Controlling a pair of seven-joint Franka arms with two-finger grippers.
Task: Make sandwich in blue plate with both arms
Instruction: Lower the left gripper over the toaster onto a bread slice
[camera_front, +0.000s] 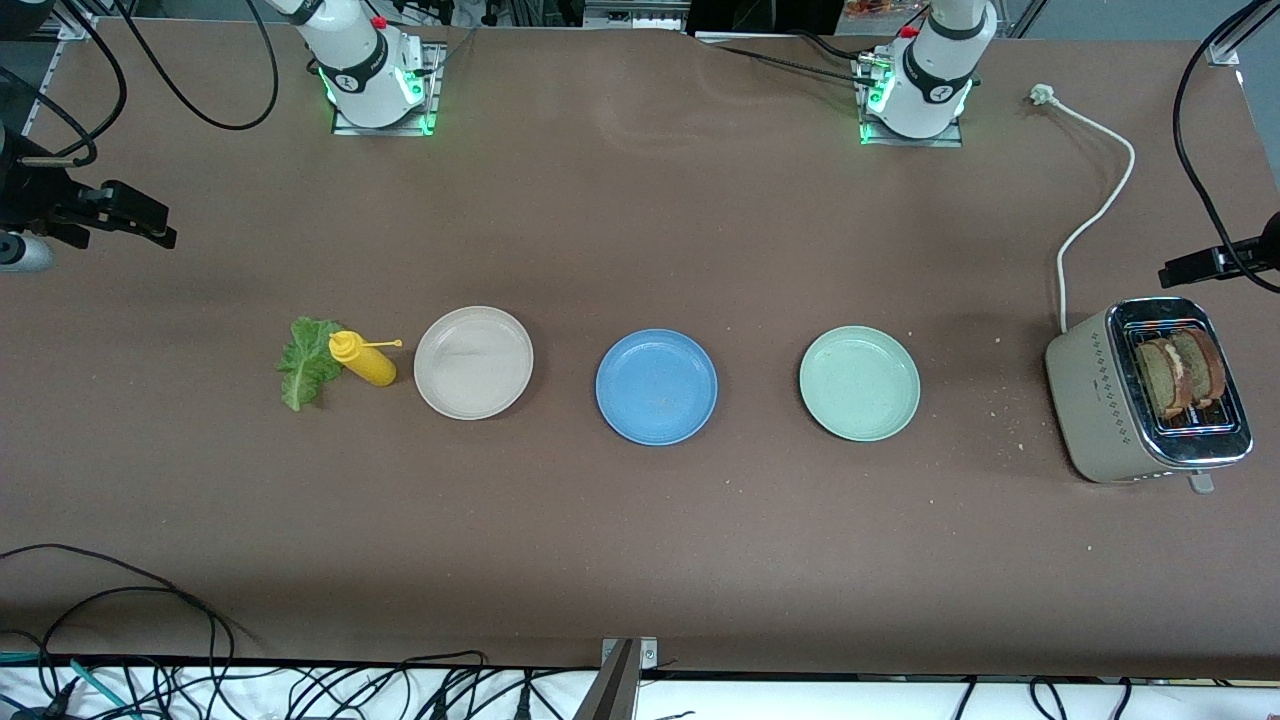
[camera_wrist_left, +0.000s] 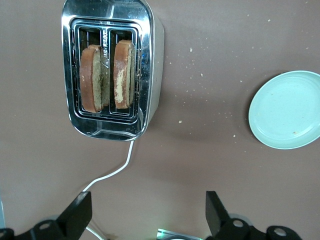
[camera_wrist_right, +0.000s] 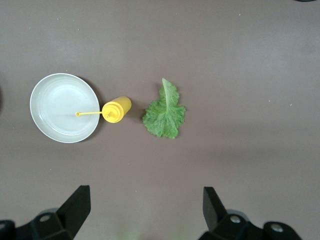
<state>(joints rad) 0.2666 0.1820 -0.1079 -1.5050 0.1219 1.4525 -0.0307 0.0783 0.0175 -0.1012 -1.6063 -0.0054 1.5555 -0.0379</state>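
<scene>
We see both grippers spread wide, left gripper (camera_wrist_left: 145, 217) above the beige metal toaster (camera_wrist_left: 111, 70), right gripper (camera_wrist_right: 145, 215) above the ruffled green lettuce leaf (camera_wrist_right: 164, 112); the round blue plastic plate (camera_front: 656, 386) is bare, at 3 o'clock from the leaf.

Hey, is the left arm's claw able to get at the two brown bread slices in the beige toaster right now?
Probably yes: the left claw hangs open above the table by the beige toaster, and both brown bread slices stand upright in uncovered slots.
</scene>
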